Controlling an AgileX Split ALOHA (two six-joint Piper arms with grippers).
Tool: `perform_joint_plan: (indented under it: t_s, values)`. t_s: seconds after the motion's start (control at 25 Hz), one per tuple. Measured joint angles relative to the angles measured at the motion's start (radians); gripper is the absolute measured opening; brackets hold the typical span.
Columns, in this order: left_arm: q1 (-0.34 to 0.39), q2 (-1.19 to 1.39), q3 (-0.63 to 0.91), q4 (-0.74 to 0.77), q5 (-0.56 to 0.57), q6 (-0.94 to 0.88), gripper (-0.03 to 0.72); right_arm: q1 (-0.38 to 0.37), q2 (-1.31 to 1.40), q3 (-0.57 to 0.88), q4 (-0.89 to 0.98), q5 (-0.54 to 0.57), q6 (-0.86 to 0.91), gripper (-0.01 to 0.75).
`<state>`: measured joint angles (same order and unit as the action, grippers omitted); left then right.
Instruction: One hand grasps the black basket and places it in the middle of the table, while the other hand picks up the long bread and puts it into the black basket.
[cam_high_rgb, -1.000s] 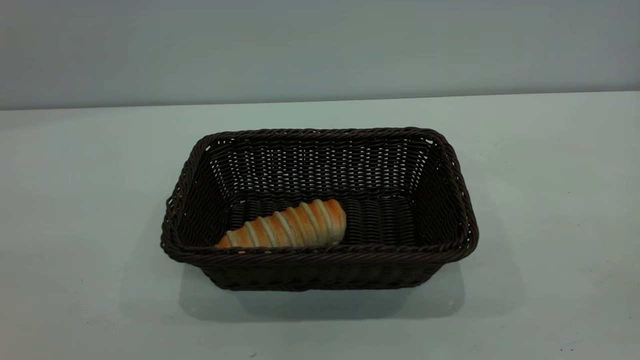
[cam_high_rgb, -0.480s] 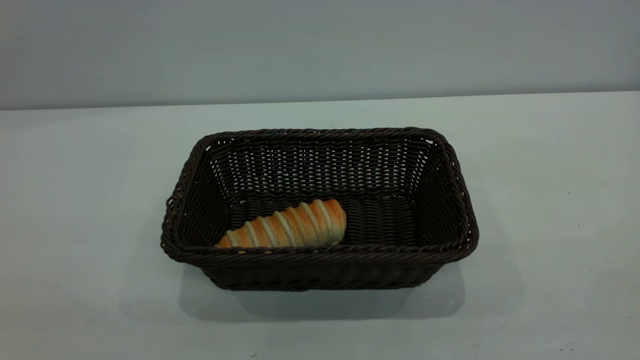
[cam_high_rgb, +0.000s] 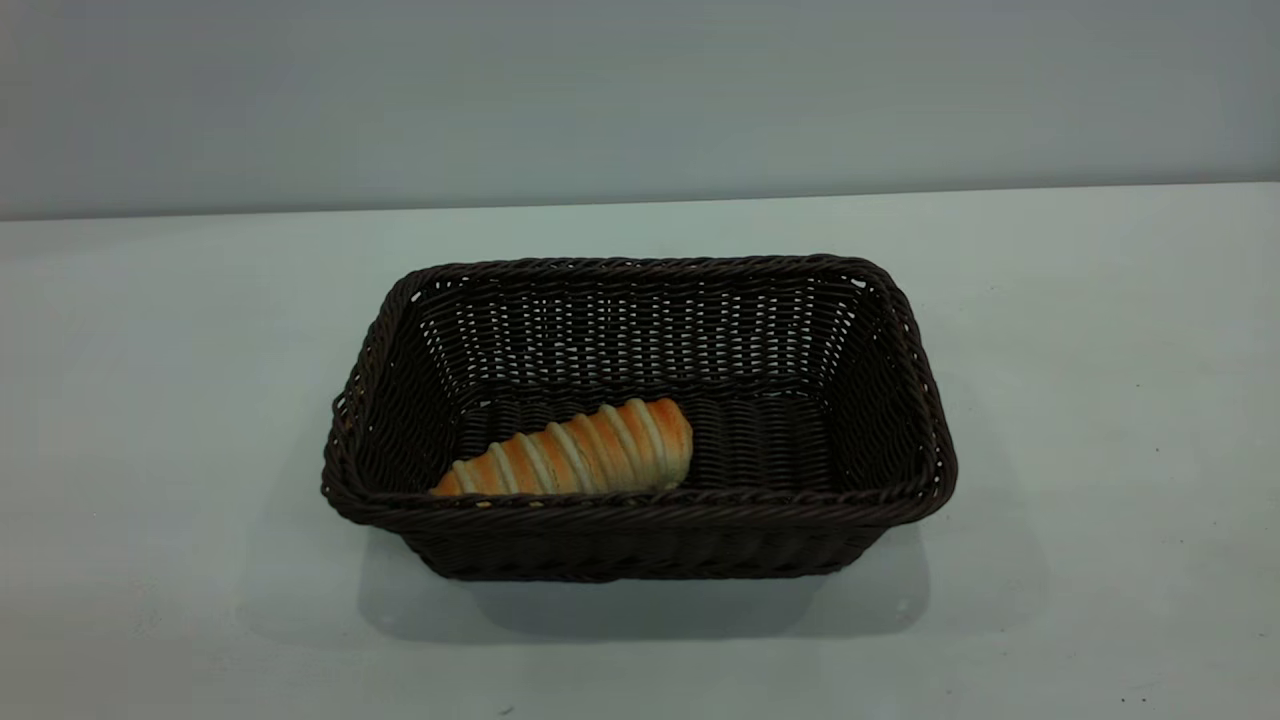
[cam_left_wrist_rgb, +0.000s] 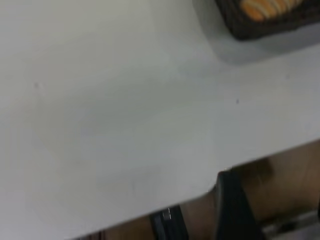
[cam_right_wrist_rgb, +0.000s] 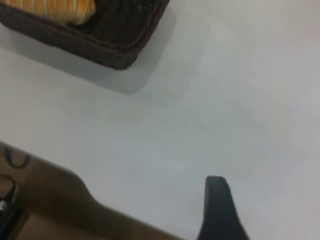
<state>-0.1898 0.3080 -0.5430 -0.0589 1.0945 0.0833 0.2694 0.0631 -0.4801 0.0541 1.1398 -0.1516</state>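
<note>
Golden-orange ridged long bread (cam_high_rgb: 578, 458) lies unmoved inside the dark woven wicker black basket (cam_high_rgb: 640, 515) mid-desk (cam_high_rgb: 1100, 400), so we judge the task done; both arms' fingers are part open.

The long bread (cam_high_rgb: 577, 453) has its tapered end and underside hidden behind the near rim of the black basket (cam_high_rgb: 640, 512). Both wrist views crop basket and bread at the frame edge; each pincer shows one dark finger (cam_right_wrist_rgb: 218, 210).

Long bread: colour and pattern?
Golden-orange with pale spiral ridges across the long bread; clearest in the exterior view.
</note>
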Motion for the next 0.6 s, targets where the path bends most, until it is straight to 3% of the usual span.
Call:
perform_joint_plan:
  t_s: [0.6]
  values:
    - [0.0, -0.001, 0.058, -0.001, 0.015, -0.023, 0.447, 0.0, -0.025, 0.0, -0.001, 0.0, 0.003, 0.504]
